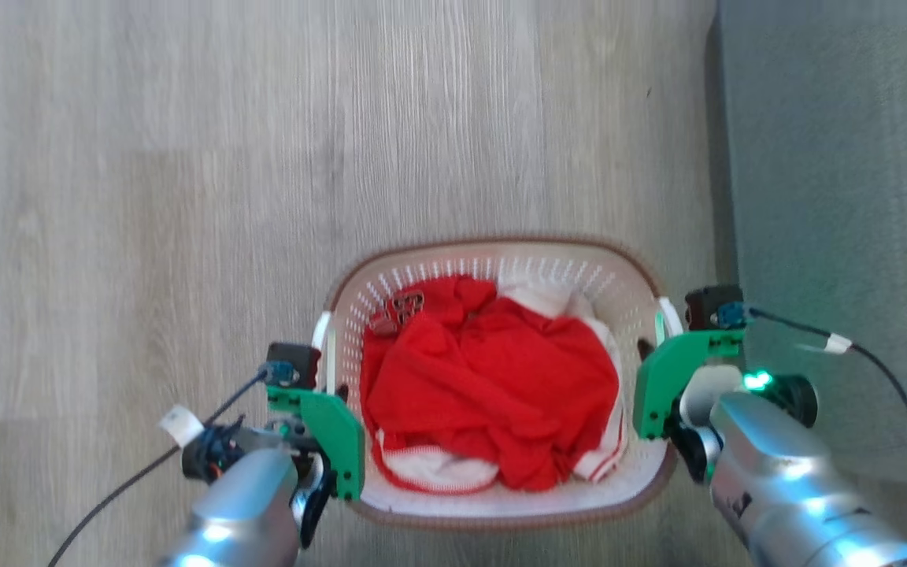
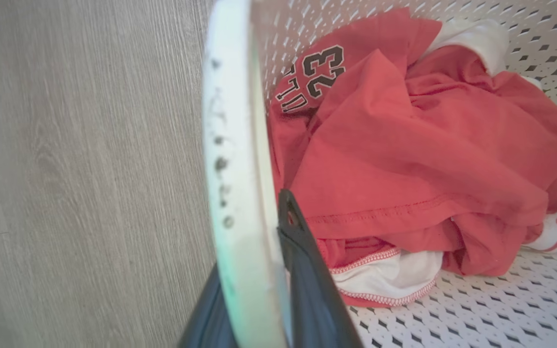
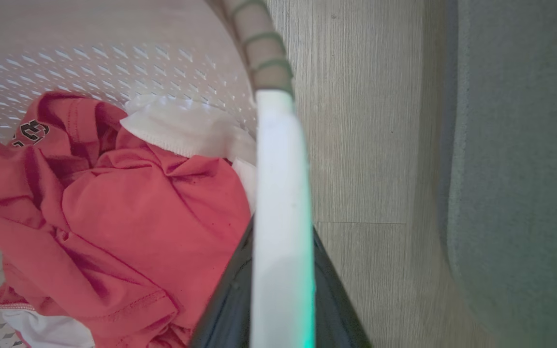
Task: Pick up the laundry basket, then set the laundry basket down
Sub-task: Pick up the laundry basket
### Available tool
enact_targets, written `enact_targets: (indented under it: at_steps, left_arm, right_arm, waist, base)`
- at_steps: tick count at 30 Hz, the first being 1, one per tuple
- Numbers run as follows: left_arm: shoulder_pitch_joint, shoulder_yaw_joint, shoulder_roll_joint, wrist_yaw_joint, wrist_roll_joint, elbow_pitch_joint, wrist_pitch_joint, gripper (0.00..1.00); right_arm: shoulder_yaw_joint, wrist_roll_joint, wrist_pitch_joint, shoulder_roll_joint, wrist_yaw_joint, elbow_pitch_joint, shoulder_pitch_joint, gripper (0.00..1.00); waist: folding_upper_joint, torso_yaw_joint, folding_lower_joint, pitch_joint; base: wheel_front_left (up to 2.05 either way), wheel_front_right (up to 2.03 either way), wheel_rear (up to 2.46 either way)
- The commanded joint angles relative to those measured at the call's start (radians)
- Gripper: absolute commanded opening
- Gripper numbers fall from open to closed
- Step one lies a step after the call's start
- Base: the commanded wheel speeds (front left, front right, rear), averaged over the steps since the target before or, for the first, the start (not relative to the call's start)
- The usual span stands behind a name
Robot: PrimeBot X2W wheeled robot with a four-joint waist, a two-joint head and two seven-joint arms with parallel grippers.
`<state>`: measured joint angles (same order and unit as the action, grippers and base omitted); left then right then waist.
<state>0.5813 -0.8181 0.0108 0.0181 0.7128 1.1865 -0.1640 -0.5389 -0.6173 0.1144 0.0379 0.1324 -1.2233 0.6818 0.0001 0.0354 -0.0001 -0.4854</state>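
- Lower centre: left tool (image 1: 326, 379) and right tool (image 1: 658, 346) each clamp a side of the laundry basket (image 1: 501, 250), likely for a level lift.
- Inside lies a bunched red jersey (image 1: 493, 378).

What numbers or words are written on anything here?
"23": on the red shirt in the laundry basket.
Letters beside the 23: partly folded away, cannot be read whole.
White cable tag: too small to tell whether it bears any writing.

Laundry basket (image 1: 501, 250) being lifted, clothing (image 1: 493, 378) inside. Left gripper (image 1: 329, 384) straddles its 9 o'clock handle (image 1: 321, 335), right gripper (image 1: 658, 346) its 3 o'clock handle (image 1: 670, 313); fabric surface (image 1: 839, 197) beyond.
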Motion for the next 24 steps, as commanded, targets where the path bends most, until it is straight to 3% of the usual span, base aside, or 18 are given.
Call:
enact_targets:
  at_steps: [1,12,24]
  left_arm:
    - [-0.017,0.005,0.039,0.004,0.009,0.009,0.005,0.0]
    - [-0.11,-0.059,0.039,0.026,0.071,0.027,0.093,0.0]
    - [-0.165,-0.102,0.039,0.024,0.106,0.037,0.101,0.0]
  right_arm:
    - [-0.033,-0.014,-0.01,0.012,-0.002,-0.002,-0.04,0.0]
    - [-0.142,-0.127,-0.093,0.012,-0.002,0.001,-0.138,0.0]
    - [-0.233,-0.208,-0.107,0.012,-0.002,0.006,-0.19,0.0]
  waist:
    - [-0.0001,0.0,0.0001,0.068]
    - [-0.0001,-0.003,0.0001,0.251]
    - [-0.0001,-0.008,0.0001,0.372]
  base:
    - [0.0,0.0,0.0]
    - [0.0,0.0,0.0]
    - [0.0,0.0,0.0]
